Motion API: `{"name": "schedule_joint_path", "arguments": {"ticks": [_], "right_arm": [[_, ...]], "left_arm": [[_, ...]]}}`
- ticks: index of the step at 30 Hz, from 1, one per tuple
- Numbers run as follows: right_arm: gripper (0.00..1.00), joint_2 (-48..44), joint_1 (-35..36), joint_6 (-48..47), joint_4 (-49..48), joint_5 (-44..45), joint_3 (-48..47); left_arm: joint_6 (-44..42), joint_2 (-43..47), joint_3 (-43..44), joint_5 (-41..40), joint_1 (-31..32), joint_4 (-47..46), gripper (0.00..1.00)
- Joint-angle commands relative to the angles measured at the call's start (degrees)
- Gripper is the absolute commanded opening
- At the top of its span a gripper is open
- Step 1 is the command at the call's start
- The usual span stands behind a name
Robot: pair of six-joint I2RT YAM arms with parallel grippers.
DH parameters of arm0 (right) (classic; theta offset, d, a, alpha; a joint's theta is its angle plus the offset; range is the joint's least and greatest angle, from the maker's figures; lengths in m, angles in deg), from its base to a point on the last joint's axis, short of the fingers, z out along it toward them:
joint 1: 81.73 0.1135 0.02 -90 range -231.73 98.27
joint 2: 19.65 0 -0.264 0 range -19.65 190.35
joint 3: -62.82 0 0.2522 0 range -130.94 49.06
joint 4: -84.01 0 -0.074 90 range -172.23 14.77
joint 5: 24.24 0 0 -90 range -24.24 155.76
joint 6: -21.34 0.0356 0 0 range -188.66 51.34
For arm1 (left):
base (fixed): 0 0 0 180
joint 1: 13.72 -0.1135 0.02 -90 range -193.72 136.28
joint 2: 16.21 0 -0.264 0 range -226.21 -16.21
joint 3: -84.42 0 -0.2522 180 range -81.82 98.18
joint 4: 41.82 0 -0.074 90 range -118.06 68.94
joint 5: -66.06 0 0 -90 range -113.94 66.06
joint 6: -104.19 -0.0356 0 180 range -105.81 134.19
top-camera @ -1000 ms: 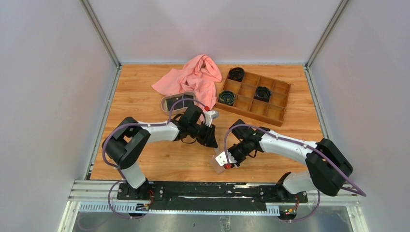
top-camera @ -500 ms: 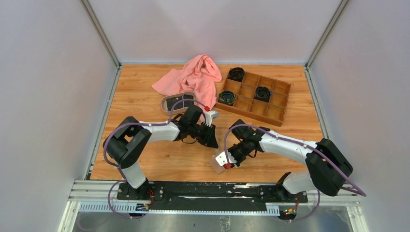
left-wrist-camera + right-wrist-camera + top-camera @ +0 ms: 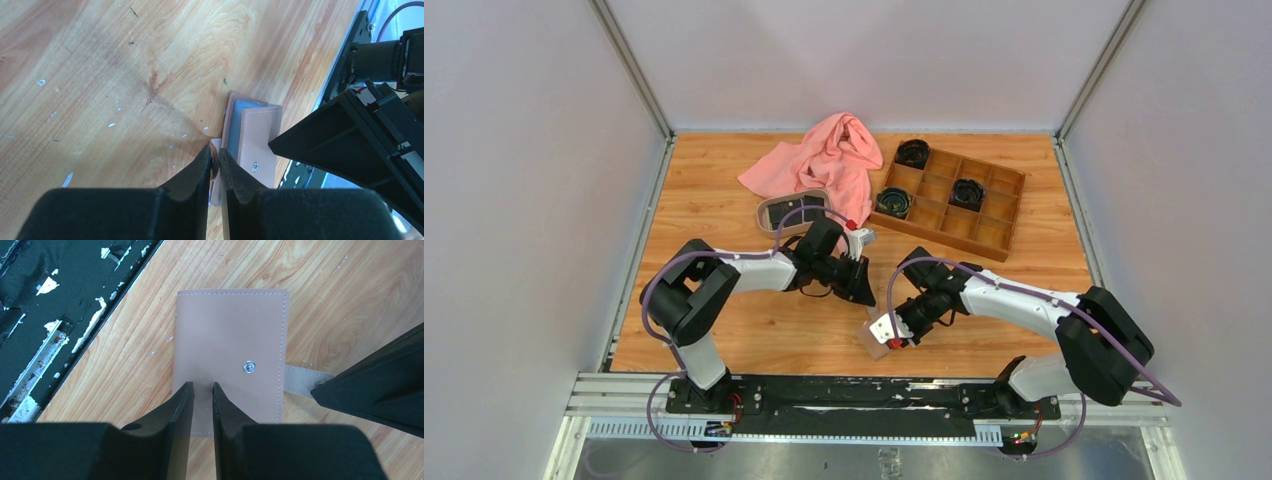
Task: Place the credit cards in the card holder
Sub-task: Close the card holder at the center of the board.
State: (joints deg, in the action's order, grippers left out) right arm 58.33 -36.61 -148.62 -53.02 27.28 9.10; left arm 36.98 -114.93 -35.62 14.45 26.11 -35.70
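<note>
The tan-pink card holder lies on the wood near the front edge, with its snap button facing up. It also shows in the right wrist view. In the left wrist view its flap is slightly lifted, showing grey-blue lining. My left gripper is shut on the holder's strap tab. My right gripper has its jaws almost together, tips down on the holder's top face, holding nothing. A dark credit card lies in the oval tray.
A pink cloth lies at the back, behind and beside the tray. A brown wooden compartment box with black coiled items stands at the back right. The black base rail runs just in front of the holder.
</note>
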Motion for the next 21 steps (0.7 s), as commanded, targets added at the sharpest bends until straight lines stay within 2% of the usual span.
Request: {"name": "schedule_joint_path", "arguments": {"ticks": [1, 21], "right_arm": [[0.23, 2.8, 1.1, -1.1, 0.3, 4.8, 0.9], [0.23, 2.8, 1.2, -1.2, 0.4, 4.9, 0.9]], "left_arm": [[1.1, -1.1, 0.4, 0.9, -0.5, -1.0, 0.16], [3.6, -1.4, -1.3, 3.5, -1.9, -3.7, 0.17]]}}
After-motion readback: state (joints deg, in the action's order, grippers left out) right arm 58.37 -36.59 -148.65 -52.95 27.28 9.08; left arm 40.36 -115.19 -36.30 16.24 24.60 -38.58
